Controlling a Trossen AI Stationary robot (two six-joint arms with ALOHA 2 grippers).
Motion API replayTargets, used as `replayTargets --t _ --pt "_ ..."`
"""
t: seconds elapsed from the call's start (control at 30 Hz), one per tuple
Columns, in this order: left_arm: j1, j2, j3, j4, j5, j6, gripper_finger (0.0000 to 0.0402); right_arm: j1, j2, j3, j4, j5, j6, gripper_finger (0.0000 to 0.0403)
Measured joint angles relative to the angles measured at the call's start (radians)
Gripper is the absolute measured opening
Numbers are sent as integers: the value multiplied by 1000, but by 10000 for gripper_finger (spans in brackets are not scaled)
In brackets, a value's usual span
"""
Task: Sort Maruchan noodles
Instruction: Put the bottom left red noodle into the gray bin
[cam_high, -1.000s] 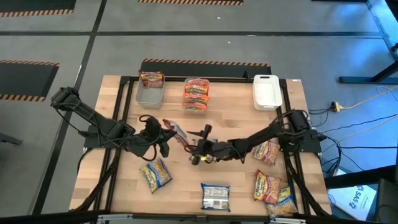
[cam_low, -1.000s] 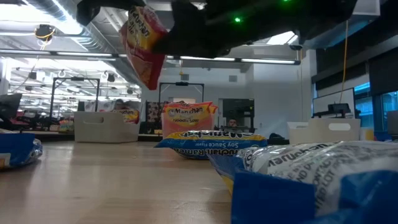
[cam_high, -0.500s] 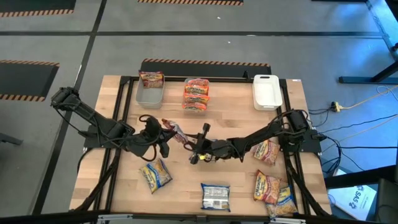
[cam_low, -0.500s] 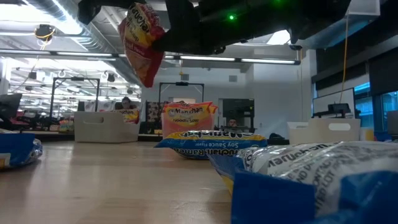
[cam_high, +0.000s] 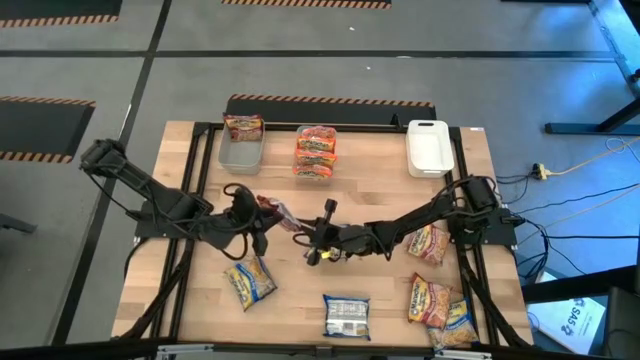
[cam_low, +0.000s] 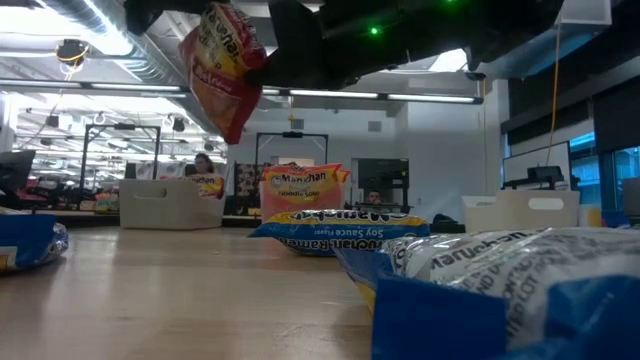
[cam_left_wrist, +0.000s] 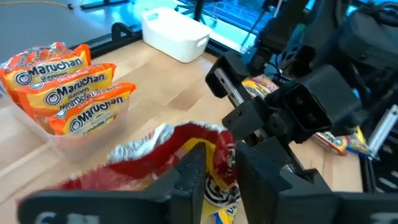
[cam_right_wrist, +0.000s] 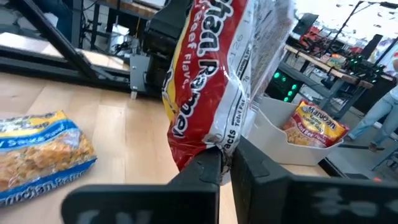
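Passing a dark red-and-yellow packet (cam_high: 279, 211) from one arm to the other looks like the step in hand: it hangs in the air over the table's middle, between the left gripper (cam_high: 262, 206) and the right gripper (cam_high: 306, 232). The right wrist view shows that arm's fingers pressed together on the packet's lower edge, pinching it. How the left gripper's fingers stand on the packet's far end cannot be told, though they sit right at it. Away from the grippers, toward the back edge, stand a grey bin (cam_high: 241, 150) with a red packet, a clear bin (cam_high: 315, 155) of orange packets, and a white bin (cam_high: 428, 147). Loose packets (cam_high: 436, 301) lie nearer the front. Next, I judge, the left must have a firm hold, then the right lets go and the left carries the packet to the grey bin.
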Motion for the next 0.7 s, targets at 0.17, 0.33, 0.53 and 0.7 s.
replayTargets --t 0.17,0.33,0.53,0.7 --pt "0 -79 -1 -79 86 5 111 0 -5 0 -50 -44 29 2" --pt "0 -167 -1 -133 181 86 122 0 -5 0 -117 -170 110 1" --pt "0 -171 -1 -133 208 281 117 -8 -5 0 -210 -337 169 1" --pt "2 -43 -1 -90 343 374 110 -60 -5 0 -316 -504 264 0"
